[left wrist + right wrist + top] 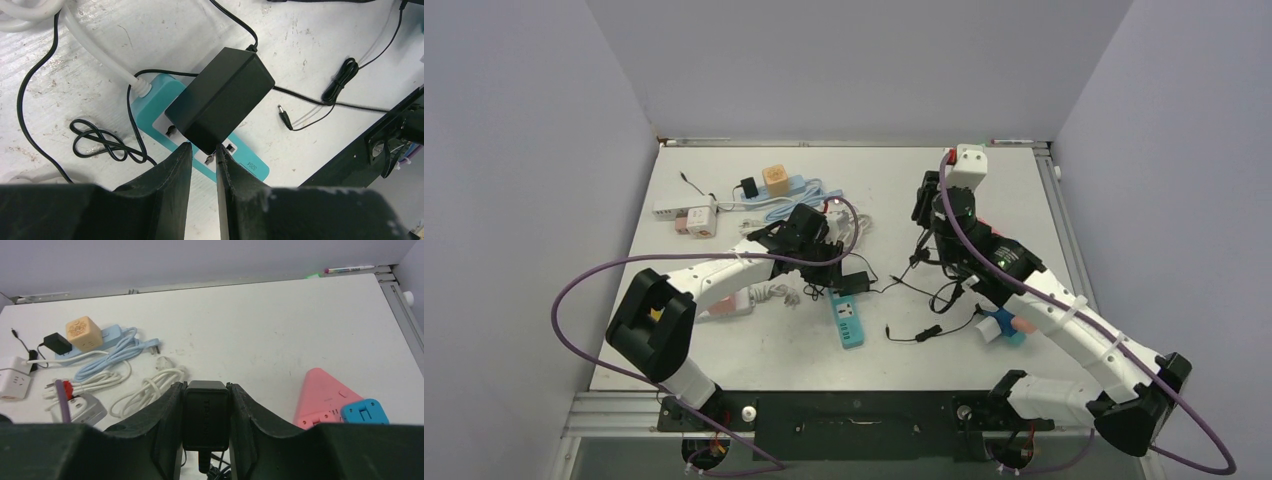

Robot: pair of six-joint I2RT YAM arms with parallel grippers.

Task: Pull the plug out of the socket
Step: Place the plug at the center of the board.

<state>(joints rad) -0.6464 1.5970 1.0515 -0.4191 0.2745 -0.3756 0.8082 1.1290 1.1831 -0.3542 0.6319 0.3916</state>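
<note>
Top view: the left gripper [832, 268] is reaching down at the teal power strip [850, 325], where the black adapter [854, 282] is sitting plugged in. The right gripper [924, 205] is hanging raised over the table [874, 180], a thin cable [917, 250] trailing below it. Left wrist view: the left fingers [170, 175] are standing clenched on nothing, tips just beside the seated adapter. Right wrist view: the right fingers [165, 410] are clamping a second adapter [205, 415] by its sides.

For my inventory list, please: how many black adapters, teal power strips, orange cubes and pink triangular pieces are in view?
Black adapters: 3
Teal power strips: 1
Orange cubes: 1
Pink triangular pieces: 1
Total: 6
</note>
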